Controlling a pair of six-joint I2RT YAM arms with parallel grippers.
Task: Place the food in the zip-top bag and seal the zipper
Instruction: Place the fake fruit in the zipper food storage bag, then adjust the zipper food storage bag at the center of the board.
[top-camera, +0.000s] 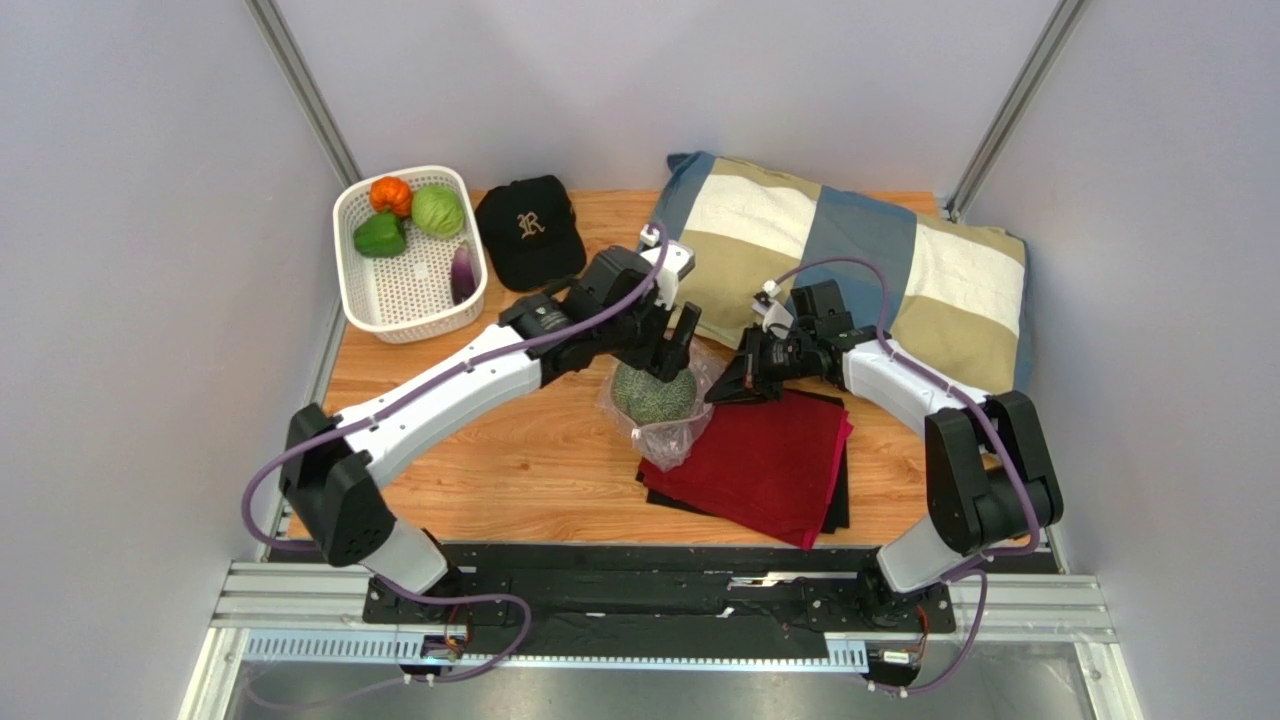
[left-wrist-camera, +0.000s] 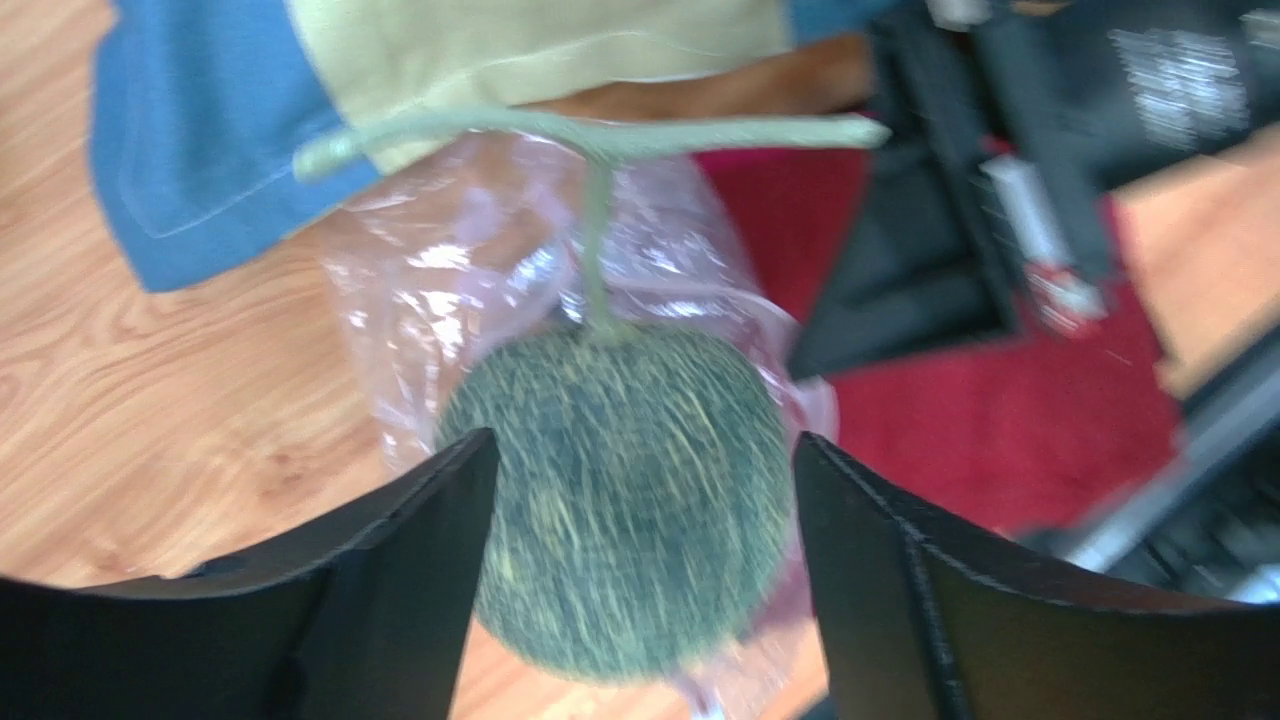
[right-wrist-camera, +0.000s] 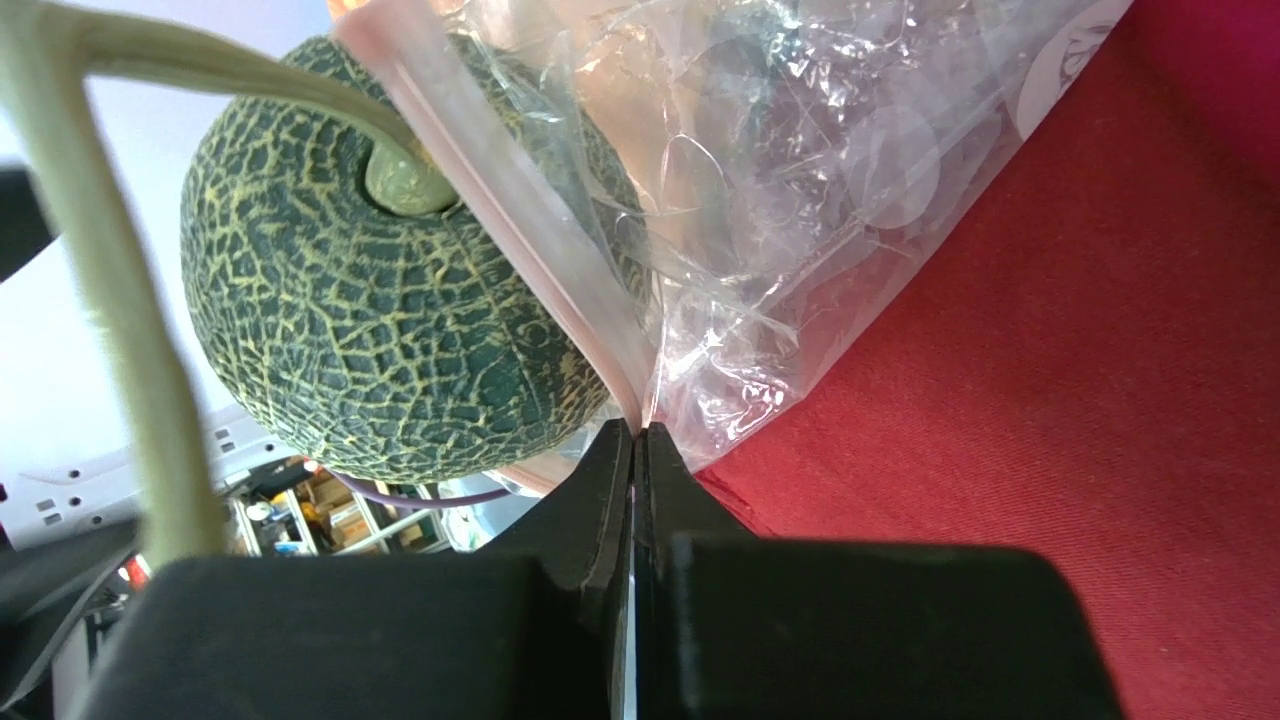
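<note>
Left gripper (left-wrist-camera: 646, 447) is released, melon (left-wrist-camera: 631, 510) between its fingers. Right gripper (right-wrist-camera: 637, 438), at the melon's 3 o'clock from above, clenches the zipper (right-wrist-camera: 496, 195)

Netted melon (top-camera: 652, 393) sitting ctr frame at clear zip-top bag (top-camera: 676, 437) mouth w/ zipper (right-wrist-camera: 504, 203) crossing it; pumpkin (top-camera: 391, 195), cabbage (top-camera: 437, 210), pepper (top-camera: 380, 234), eggplant (top-camera: 463, 275) lying upper left.

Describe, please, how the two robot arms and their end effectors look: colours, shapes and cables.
The left arm and the right arm each have smooth white link covers between bulky black joints. A thin purple-grey cable loops loosely along the outside of each arm. The left end effector and the right end effector are matt black, each with two flat, wedge-shaped fingers. No markings are legible.
</note>
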